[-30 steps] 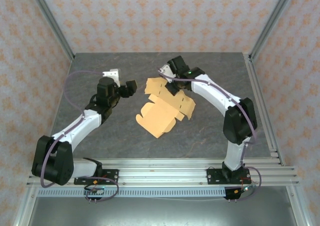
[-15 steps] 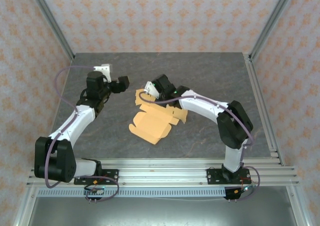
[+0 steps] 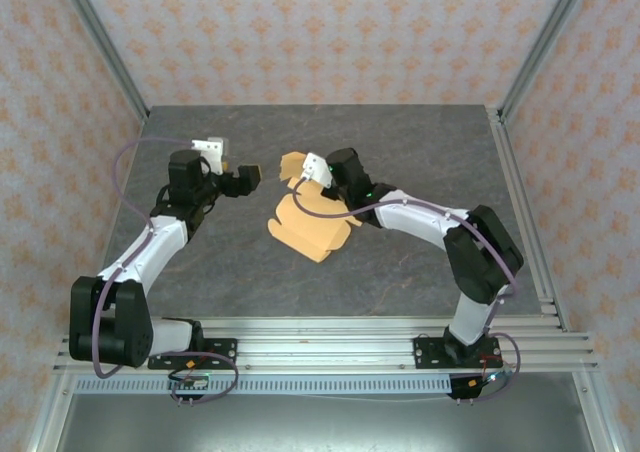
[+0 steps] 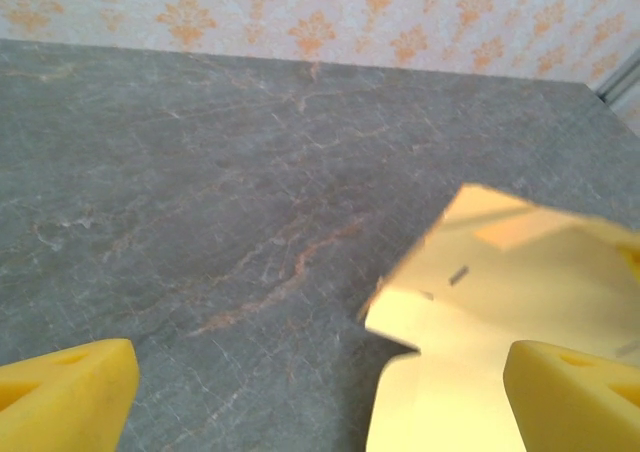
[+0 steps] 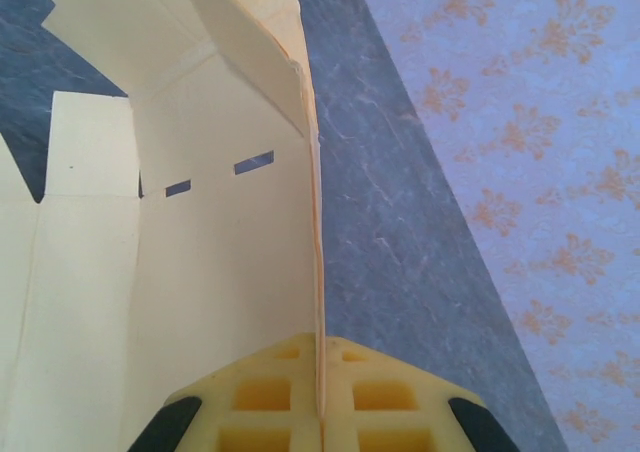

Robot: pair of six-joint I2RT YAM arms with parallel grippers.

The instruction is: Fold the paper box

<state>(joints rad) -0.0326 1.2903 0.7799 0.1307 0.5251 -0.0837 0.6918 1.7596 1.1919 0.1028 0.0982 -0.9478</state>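
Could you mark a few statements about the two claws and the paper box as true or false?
1. The right claw is shut on an edge of the paper box. True.
2. The left claw grips the box. False: it is open, clamping nothing.
3. The box lies fully flat on the table. False: a panel stands raised at the right claw.
4. The card has small slots. True.

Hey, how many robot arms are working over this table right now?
2. The left arm reaches over the table's left side, left gripper open beside the paper box. The right arm curves in from the right, right gripper shut on the box's raised flap.
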